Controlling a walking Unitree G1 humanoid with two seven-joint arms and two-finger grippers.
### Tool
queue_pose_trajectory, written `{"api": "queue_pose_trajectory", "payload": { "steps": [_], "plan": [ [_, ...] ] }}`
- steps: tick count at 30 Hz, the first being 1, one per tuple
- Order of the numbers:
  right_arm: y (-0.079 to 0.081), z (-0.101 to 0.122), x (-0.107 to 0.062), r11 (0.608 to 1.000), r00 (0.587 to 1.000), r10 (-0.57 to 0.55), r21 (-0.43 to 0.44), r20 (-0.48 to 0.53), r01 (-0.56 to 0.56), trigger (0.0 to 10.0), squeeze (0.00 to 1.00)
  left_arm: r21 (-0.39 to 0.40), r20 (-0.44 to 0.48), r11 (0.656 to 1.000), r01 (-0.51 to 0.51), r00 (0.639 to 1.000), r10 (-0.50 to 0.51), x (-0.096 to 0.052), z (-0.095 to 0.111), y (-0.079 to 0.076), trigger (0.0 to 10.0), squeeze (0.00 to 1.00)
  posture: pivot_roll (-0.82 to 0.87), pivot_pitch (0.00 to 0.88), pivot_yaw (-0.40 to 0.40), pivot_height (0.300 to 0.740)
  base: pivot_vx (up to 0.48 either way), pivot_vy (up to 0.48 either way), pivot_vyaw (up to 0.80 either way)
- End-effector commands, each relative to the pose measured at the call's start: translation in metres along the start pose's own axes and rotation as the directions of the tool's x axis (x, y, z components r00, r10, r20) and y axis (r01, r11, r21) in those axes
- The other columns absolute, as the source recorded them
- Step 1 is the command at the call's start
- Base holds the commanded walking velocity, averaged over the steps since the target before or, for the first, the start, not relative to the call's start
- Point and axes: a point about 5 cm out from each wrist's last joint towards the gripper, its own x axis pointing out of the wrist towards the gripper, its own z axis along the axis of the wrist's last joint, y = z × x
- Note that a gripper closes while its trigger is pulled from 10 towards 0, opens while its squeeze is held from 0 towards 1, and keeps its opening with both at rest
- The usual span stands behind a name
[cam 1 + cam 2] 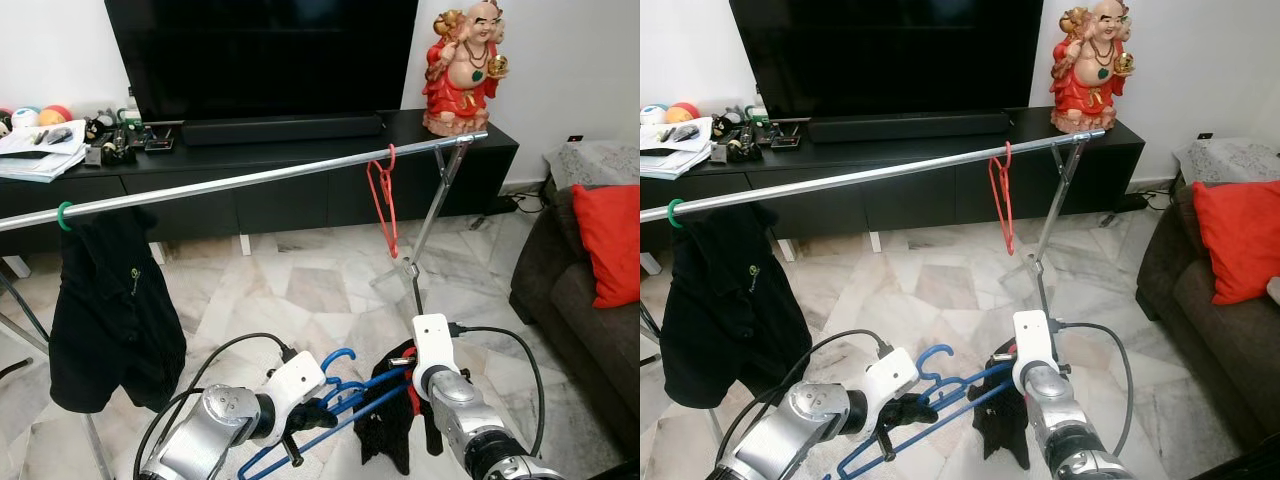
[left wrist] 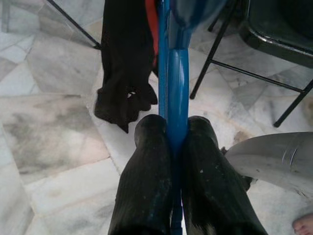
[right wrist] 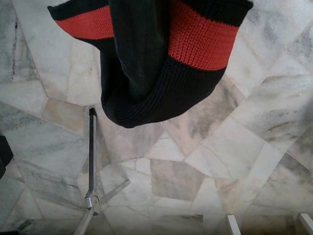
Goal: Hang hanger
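While our left claw (image 2: 172, 142) clamps the blue hanger (image 1: 345, 400) low beneath the rail (image 1: 250, 180), our right claw's grip on the black-and-red garment (image 3: 161, 58) we cannot tell.

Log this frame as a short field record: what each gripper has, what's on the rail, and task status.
left gripper: shut on blue hanger
right gripper: near a black and red knit garment; hold unclear
rail: red hanger hooked near the right end; black garment on a green hanger at the left
blue hanger position: low, well below the rail
status: not yet hung
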Motion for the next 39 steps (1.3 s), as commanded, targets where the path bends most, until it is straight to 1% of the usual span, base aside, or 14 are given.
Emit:
{"api": "queue_pose_trajectory", "payload": {
  "steps": [1, 2, 3, 5, 8, 11, 13, 16, 39],
  "plan": [
    [0.000, 0.004, 0.001, 1.000, 1.000, -0.001, 0.018, 0.000, 0.001, 10.0, 0.00, 0.008, 0.018, 1.000, -0.021, 1.000, 0.021, -0.003, 0.005, 0.002, 10.0, 0.00, 0.00, 0.000, -0.028, 0.740, 0.000, 0.000, 0.00],
    [0.000, 0.004, 0.001, 1.000, 1.000, -0.001, 0.019, 0.000, 0.001, 10.0, 0.00, 0.013, -0.005, 0.999, -0.047, 0.999, 0.047, -0.003, 0.002, 0.005, 10.0, 0.00, 0.00, 0.000, -0.028, 0.740, 0.000, 0.000, 0.00],
    [0.000, 0.004, 0.001, 1.000, 1.000, -0.001, 0.019, 0.000, 0.001, 10.0, 0.00, 0.013, -0.005, 0.999, -0.047, 0.999, 0.047, -0.003, 0.002, 0.005, 10.0, 0.00, 0.00, 0.000, -0.028, 0.740, 0.000, 0.000, 0.00],
    [0.000, 0.005, 0.001, 1.000, 1.000, -0.003, 0.022, 0.002, 0.003, 10.0, 0.00, 0.042, -0.060, 0.996, -0.077, 0.995, 0.079, -0.003, -0.005, 0.010, 10.0, 0.00, 0.00, 0.000, -0.027, 0.740, 0.000, 0.000, 0.00],
    [-0.001, 0.005, 0.001, 1.000, 1.000, -0.006, 0.020, 0.004, 0.006, 10.0, 0.00, 0.036, -0.067, 0.995, -0.096, 0.993, 0.099, -0.005, -0.006, 0.012, 10.0, 0.00, 0.00, 0.000, -0.028, 0.740, 0.000, 0.000, 0.00],
    [-0.002, 0.005, 0.001, 1.000, 1.000, -0.009, 0.018, 0.004, 0.009, 10.0, 0.00, 0.054, -0.087, 0.990, -0.127, 0.987, 0.132, -0.007, -0.008, 0.016, 10.0, 0.00, 0.00, 0.000, -0.029, 0.740, 0.000, 0.000, 0.00],
    [-0.002, 0.006, 0.001, 1.000, 1.000, -0.009, 0.017, 0.005, 0.008, 10.0, 0.00, 0.052, -0.093, 0.987, -0.150, 0.984, 0.154, -0.007, -0.009, 0.019, 10.0, 0.00, 0.01, 0.000, -0.030, 0.740, 0.000, 0.000, 0.00],
    [-0.001, 0.007, 0.001, 1.000, 1.000, -0.002, 0.015, 0.007, 0.002, 10.0, 0.00, 0.041, -0.071, 0.983, -0.180, 0.981, 0.183, -0.007, -0.007, 0.022, 10.0, 0.00, 0.01, 0.000, -0.031, 0.740, 0.000, 0.000, 0.00],
    [0.000, 0.007, 0.001, 1.000, 1.000, 0.000, 0.014, 0.008, 0.000, 10.0, 0.00, 0.040, -0.068, 0.982, -0.184, 0.980, 0.186, -0.006, -0.007, 0.022, 10.0, 0.00, 0.01, 0.000, -0.031, 0.740, 0.000, 0.000, 0.00]
  ]
}}
